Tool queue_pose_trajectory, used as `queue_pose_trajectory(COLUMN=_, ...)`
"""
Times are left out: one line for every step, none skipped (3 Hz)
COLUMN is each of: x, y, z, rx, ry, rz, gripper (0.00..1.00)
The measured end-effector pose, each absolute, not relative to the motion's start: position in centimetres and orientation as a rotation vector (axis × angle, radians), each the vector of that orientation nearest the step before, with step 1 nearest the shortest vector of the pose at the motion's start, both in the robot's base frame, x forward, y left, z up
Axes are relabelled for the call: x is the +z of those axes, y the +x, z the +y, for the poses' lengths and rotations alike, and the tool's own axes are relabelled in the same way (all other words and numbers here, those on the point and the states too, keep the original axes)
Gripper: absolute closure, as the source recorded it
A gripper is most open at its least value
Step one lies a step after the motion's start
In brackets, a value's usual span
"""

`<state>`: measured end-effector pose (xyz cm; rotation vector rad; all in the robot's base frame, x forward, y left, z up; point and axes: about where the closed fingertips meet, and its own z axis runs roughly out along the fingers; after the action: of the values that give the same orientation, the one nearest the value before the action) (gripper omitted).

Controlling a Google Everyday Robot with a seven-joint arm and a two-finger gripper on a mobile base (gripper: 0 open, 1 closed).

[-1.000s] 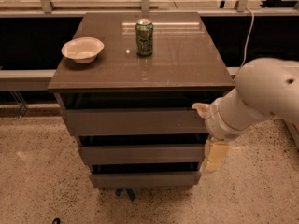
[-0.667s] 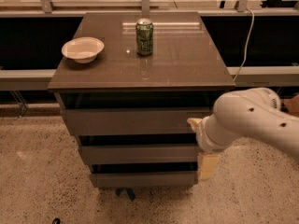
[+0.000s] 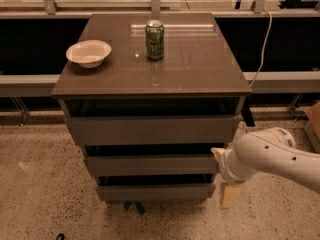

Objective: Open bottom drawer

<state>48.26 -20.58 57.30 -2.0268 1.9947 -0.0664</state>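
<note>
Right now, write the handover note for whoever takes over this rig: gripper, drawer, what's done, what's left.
Gripper: low by the cabinet's right side, beside the right end of the bottom drawer; contact cannot be told.
Bottom drawer: lowest of three fronts, not visibly pulled out.
Done: gripper is at the drawer.
Left: grip the front, pull it open.
On top: green can, white bowl; leave them.

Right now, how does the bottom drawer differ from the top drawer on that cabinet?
The bottom drawer has the narrowest, thinnest front, while the top drawer has the widest and tallest. The bottom drawer sits lowest, near the floor, and the top drawer sits directly under the tabletop. The gripper hangs just right of the bottom drawer's right end, well below the top drawer. Both fronts are flat, handleless and grey-brown, with a dark gap above.
</note>
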Motion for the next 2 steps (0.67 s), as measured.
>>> queue_pose_trajectory(x=57.3, y=48.3, z=-20.5, rx=-0.067, ry=-2.026, rz=1.996, gripper=0.00)
queue_pose_trajectory(x=53.8, y=47.8, z=-19.3, rx=0.037, ry=-2.057, rz=1.985, gripper=0.00)
